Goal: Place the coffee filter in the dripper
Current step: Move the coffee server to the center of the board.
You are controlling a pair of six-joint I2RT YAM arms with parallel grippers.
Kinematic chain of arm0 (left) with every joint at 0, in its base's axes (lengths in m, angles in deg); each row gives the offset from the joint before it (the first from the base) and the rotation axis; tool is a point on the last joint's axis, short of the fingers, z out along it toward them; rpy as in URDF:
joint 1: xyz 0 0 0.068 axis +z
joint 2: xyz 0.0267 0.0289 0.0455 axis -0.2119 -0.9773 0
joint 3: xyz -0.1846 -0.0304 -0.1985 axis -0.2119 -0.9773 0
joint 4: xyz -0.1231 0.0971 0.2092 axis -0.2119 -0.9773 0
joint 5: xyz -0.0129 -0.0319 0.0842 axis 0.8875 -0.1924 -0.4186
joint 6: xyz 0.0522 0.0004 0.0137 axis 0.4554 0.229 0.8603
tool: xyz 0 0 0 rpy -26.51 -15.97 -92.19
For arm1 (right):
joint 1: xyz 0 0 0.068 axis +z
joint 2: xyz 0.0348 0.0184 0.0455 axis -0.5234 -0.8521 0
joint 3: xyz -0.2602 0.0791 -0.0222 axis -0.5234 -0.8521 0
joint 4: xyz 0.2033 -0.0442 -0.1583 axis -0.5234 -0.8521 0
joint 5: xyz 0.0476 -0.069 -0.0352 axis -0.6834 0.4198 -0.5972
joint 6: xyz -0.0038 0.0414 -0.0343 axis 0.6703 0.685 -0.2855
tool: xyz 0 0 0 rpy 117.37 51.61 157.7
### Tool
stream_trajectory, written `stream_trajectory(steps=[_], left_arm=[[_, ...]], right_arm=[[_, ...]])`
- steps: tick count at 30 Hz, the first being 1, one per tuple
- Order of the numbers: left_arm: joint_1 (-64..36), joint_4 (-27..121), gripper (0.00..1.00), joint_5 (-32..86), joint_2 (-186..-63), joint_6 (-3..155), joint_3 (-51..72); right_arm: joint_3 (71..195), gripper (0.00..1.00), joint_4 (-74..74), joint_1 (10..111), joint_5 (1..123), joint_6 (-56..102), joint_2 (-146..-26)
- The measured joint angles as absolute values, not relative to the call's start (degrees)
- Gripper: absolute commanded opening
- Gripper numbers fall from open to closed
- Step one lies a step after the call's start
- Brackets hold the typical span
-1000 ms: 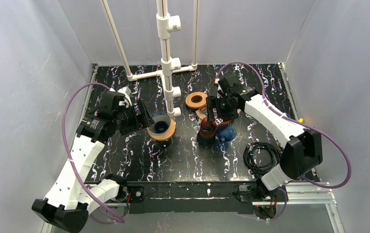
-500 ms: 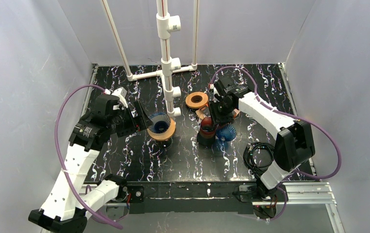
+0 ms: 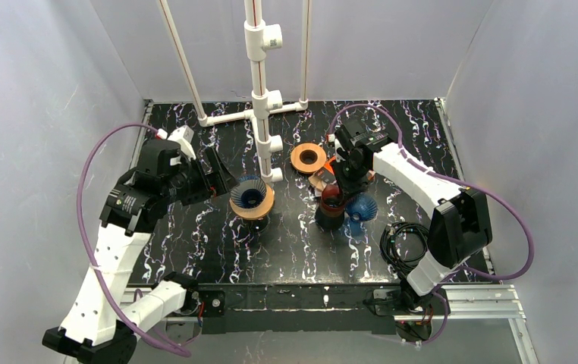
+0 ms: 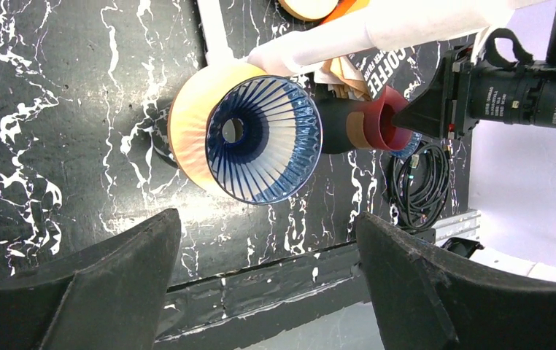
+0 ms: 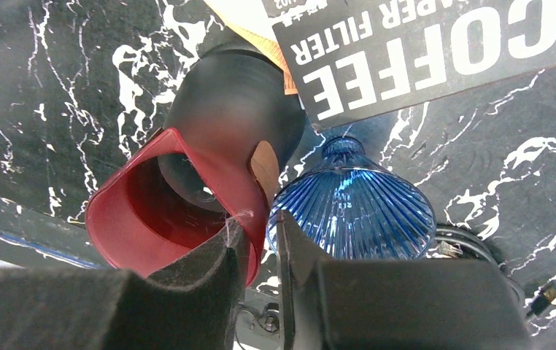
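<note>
The right gripper (image 3: 339, 189), at centre of the top view, is clenched on the rim of a red flared funnel with a black cylindrical body (image 5: 187, 211). In the right wrist view one finger sits inside the red mouth and the other outside, with the thin wall pinched between them. The left gripper (image 3: 221, 178), left of centre, is released, its jaws spread wide and holding nothing. It faces a blue ribbed glass dripper seated in a pale wooden ring (image 4: 264, 138).

The coffee filters, tan papers in a black pack printed COFFEE FILTER (image 5: 421, 51), lie just above the red funnel in the top view, touching or nearly touching it. None appears to sit in a dripper, so the task looks to be in its early part. The grip on the red funnel reads as steadying or shifting it, not as fetching a filter.

Next, one paper must be drawn from the pack. That calls for a shallow pinch on a single edge, then carrying it mouth-up into a cone. A second blue ribbed cone (image 5: 352, 211) stands mouth-up just beside the funnel and would need no turning first.

The surface is a black marble-patterned tabletop with white veins (image 3: 195, 243). It also carries an orange ring (image 3: 307, 157), a white pipe stand (image 3: 259, 76) and a coiled black cable (image 3: 407, 243) at lower right. Plain pale walls enclose it.
</note>
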State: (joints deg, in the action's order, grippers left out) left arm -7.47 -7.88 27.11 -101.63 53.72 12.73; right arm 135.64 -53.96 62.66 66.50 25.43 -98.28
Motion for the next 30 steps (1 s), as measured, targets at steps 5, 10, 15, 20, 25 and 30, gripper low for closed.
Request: stream_trajectory(steps=[5, 10, 15, 20, 25, 30], left_arm=[[-7.47, -7.97, 0.93, 28.02, -103.46, 53.85, 15.39], [-7.43, -7.92, 0.98, 30.56, -104.88, 54.27, 17.19], [-7.43, -7.88, 0.98, 32.35, -105.17, 54.68, 17.27], [-7.43, -7.77, 0.98, 32.40, -104.47, 54.92, 17.23], [-7.43, -7.75, 0.98, 31.72, -103.35, 55.08, 17.19], [-7.43, -7.42, 0.98, 30.78, -103.20, 55.29, 18.06]], right_arm=[[135.64, 0.27, -55.14, 62.66, 69.07, 25.29, -98.06], [135.24, 0.26, -56.28, 62.66, 71.98, 25.69, -96.72], [134.11, 0.26, -57.39, 62.63, 74.21, 27.04, -94.93], [133.14, 0.23, -59.29, 62.46, 75.09, 29.23, -92.59], [131.83, 0.23, -60.50, 62.04, 76.33, 31.46, -89.60], [130.28, 0.24, -62.57, 60.67, 80.33, 33.12, -88.86]])
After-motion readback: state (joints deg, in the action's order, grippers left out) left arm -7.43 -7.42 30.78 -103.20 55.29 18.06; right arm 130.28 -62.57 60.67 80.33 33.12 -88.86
